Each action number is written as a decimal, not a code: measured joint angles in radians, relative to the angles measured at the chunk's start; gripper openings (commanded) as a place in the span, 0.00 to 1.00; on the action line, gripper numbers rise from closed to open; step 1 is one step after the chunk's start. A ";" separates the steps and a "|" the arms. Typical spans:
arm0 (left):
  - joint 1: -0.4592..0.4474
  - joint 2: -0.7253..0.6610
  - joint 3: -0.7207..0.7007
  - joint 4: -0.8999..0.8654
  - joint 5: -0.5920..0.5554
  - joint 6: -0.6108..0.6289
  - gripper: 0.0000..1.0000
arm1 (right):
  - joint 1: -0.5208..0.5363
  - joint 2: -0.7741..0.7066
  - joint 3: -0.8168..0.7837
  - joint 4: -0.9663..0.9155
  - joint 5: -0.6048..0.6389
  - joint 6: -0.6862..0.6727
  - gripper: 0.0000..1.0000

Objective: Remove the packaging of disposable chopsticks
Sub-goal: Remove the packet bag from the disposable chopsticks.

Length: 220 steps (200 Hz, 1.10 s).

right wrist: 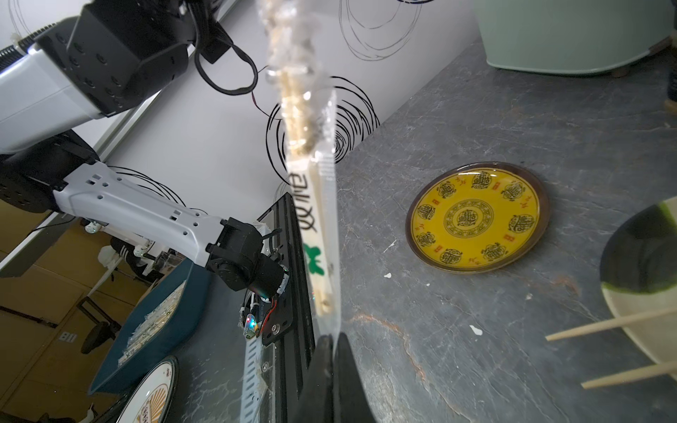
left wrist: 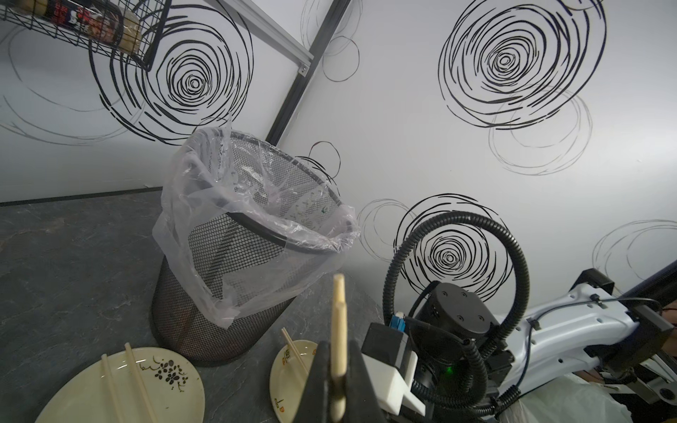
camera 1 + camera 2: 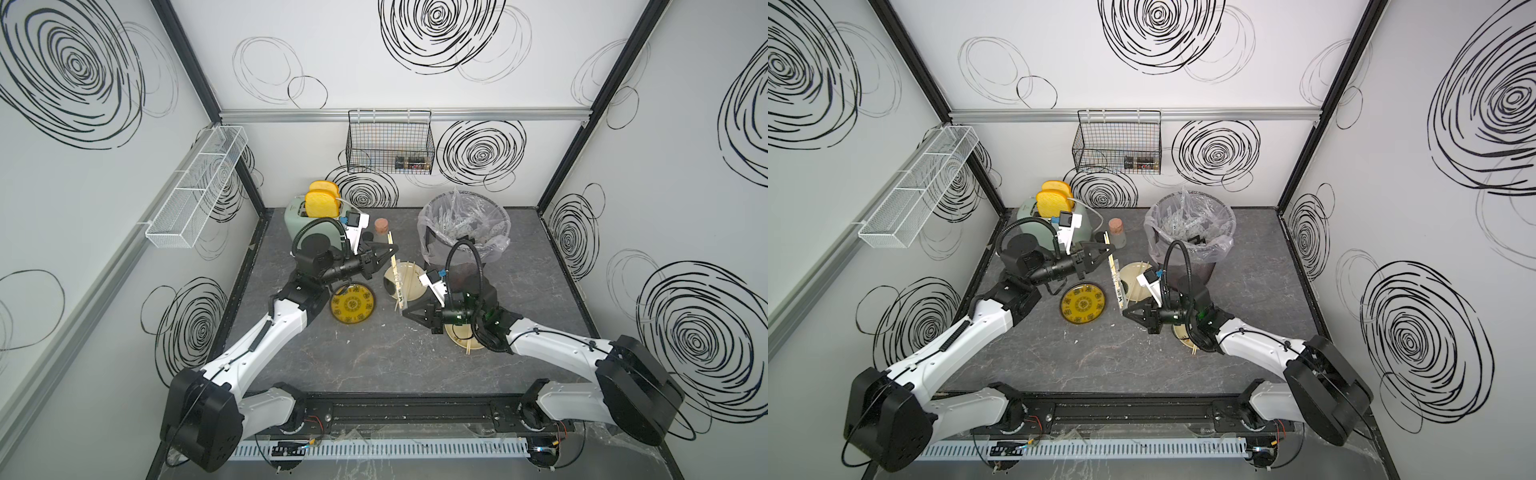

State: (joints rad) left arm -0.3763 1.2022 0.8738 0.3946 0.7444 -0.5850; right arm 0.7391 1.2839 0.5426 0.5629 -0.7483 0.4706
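The left pincer (image 2: 339, 346) is clamped tight on the bare end of 1 pair of chopsticks (image 2: 339, 322). The right pincer (image 1: 332, 338) is pinched flat on the empty tail of the clear sleeve (image 1: 326, 219), just past the stick tips. In both top views the pair hangs in the air as a bridge between the 2 pincers (image 3: 392, 249) (image 3: 405, 311), above the table and touching nothing else.

This looks like the last of 3 pairs: 2 bare pairs already lie on cream plates (image 2: 176, 392) below and beside the left pincer.

The step in hand is the pull-off. It will likely go best if the right pincer draws straight back along the line of the sticks, directly away from the left pincer, while the left one holds firm without turning. A sideways or twisting pull could bend the thin wood or lever it out of the left grip. The sleeve is bunched and frayed at the end nearest the left pincer, so it may snag there; a slow, steady draw seems safer than a jerk. The tail is thin and slippery, so the right grip could slide off.

The lined bin (image 2: 234, 293) stands out in front of the left pincer, ready for the sleeve.
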 measured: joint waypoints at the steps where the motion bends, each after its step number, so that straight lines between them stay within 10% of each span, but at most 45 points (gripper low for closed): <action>1: 0.000 0.000 0.000 0.000 0.000 0.000 0.00 | 0.000 0.000 -0.001 0.000 0.000 0.000 0.00; 87: 0.011 -0.001 -0.005 0.006 0.001 -0.003 0.00 | 0.040 -0.011 -0.097 -0.010 0.038 -0.003 0.00; 132: 0.013 -0.001 -0.011 0.014 0.003 -0.003 0.00 | 0.040 -0.068 -0.086 -0.069 0.085 -0.026 0.50; 220: 0.013 -0.001 -0.014 0.027 0.016 -0.009 0.00 | -0.015 -0.084 0.065 -0.113 0.078 -0.083 0.55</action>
State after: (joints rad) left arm -0.3634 1.2015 0.8600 0.4221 0.7605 -0.5938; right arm 0.7238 1.2003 0.6075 0.4500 -0.6704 0.3878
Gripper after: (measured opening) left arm 0.075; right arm 0.568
